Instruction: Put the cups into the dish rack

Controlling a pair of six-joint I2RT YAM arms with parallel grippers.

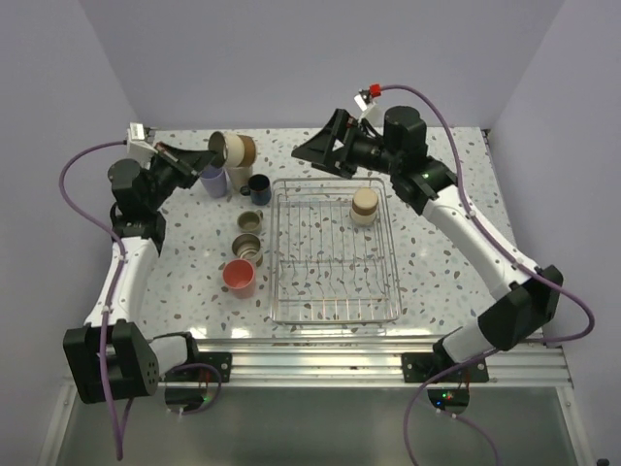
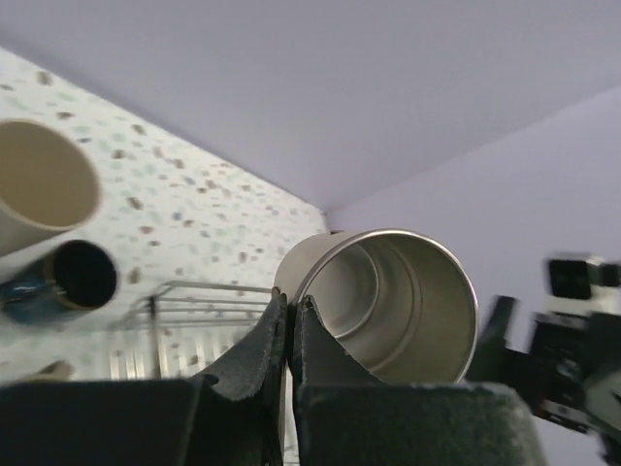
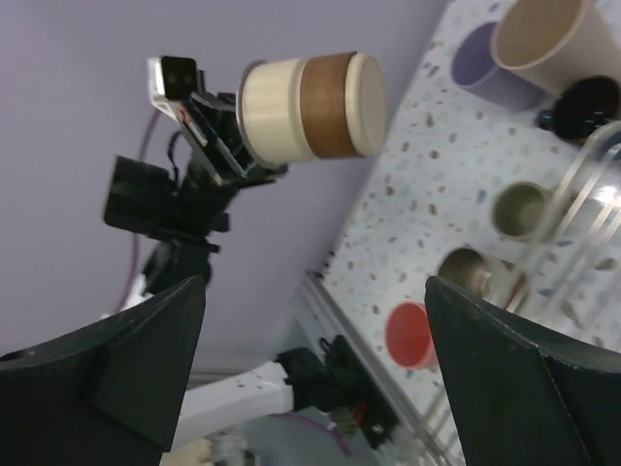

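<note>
My left gripper (image 1: 213, 151) is shut on the rim of a steel cup with a tan and brown outside (image 1: 235, 149) and holds it on its side in the air, above the lavender tumbler (image 1: 212, 182) and beige tumbler (image 1: 239, 179). In the left wrist view the fingers (image 2: 291, 309) pinch the cup's wall (image 2: 393, 301). My right gripper (image 1: 317, 148) is open and empty, raised behind the dish rack (image 1: 335, 291). One tan cup (image 1: 364, 206) stands in the rack. The dark blue mug (image 1: 258, 187), two steel cups (image 1: 250, 221) (image 1: 248, 244) and the coral cup (image 1: 239, 278) stand left of the rack.
The right wrist view shows the held cup (image 3: 310, 105), the coral cup (image 3: 411, 334), a steel cup (image 3: 522, 208) and the rack's edge (image 3: 582, 184). Walls close the back and both sides of the table (image 1: 194, 282).
</note>
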